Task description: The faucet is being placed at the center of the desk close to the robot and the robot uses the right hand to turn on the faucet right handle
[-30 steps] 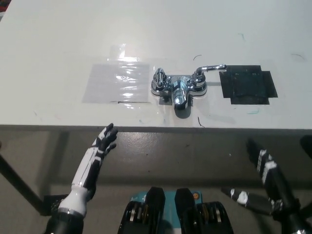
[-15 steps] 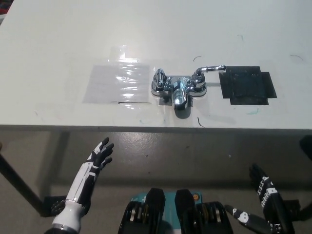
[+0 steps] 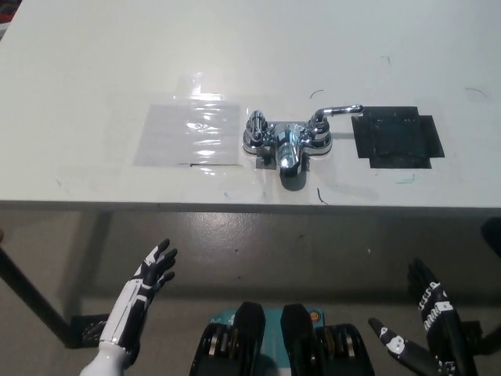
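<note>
A chrome faucet (image 3: 287, 141) stands near the front edge of the white desk (image 3: 235, 55), about at its middle. Its right handle (image 3: 335, 112) is a lever pointing to picture right; the left handle (image 3: 256, 125) is a short knob. The spout faces the desk's front edge. My black right hand (image 3: 427, 329) hangs open below the desk edge at the lower right, far from the faucet. At the lower left my white left hand (image 3: 145, 286) rests open, also below the desk edge.
A clear plastic sheet (image 3: 189, 133) lies taped flat left of the faucet. A patch of black tape (image 3: 398, 136) sits right of it, just past the lever's tip. Grey floor shows below the desk edge.
Both hands have dropped lower and back toward my body, away from the desk edge. The faucet and its lever have not moved.
</note>
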### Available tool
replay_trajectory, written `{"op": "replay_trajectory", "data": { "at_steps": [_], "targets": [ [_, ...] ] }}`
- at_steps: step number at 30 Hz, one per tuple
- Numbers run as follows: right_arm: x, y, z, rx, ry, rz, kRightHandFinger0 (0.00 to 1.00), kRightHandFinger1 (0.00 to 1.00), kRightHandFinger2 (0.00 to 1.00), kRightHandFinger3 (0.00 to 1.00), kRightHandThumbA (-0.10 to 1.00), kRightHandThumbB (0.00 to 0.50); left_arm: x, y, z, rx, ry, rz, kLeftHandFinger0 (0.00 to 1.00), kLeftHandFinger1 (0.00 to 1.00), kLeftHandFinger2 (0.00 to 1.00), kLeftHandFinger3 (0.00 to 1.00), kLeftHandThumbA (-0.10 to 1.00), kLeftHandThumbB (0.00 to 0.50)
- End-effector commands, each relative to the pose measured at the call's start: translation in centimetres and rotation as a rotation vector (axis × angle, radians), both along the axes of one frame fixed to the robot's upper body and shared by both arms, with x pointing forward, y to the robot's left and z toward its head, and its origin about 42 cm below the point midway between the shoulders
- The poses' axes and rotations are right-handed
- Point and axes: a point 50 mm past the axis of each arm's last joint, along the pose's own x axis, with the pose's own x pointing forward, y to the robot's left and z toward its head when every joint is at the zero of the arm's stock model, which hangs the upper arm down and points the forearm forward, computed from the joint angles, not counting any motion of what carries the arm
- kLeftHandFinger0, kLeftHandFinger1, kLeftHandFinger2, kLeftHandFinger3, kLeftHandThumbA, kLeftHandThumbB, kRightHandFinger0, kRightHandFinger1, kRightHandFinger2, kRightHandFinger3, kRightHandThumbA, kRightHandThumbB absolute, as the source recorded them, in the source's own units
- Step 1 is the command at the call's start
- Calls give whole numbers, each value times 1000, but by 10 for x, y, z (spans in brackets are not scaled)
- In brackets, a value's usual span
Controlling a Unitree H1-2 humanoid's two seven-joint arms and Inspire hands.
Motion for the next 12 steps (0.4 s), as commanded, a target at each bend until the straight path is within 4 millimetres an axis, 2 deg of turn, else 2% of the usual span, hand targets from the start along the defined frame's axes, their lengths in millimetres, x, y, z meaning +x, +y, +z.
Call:
{"op": "replay_trajectory", "data": {
  "at_steps": [1,3,6,7,10,12],
  "targets": [
    [3,5,7,-3,-79,-4,1000,1000,1000,1000,824,129,-2,2,12,1,-31,-18,1000,1000,1000,1000,1000,95],
    [2,4,5,-4,-75,0,1000,1000,1000,1000,829,142,-3,2,14,9,-28,-13,1000,1000,1000,1000,1000,88],
    [0,3,3,5,-71,1,1000,1000,1000,1000,828,131,-5,2,16,3,-25,-13,1000,1000,1000,1000,1000,72],
    [-1,2,2,10,-68,-2,1000,1000,1000,1000,820,120,-6,1,15,-13,-23,-15,1000,1000,1000,1000,1000,55],
    [-3,2,0,4,-61,3,1000,1000,1000,1000,802,132,-13,3,13,-3,-13,-5,1000,1000,1000,1000,1000,9],
    [-3,2,1,-3,-62,10,1000,1000,1000,1000,795,131,-14,4,13,3,-6,-4,1000,1000,1000,1000,1000,1]
  ]
}}
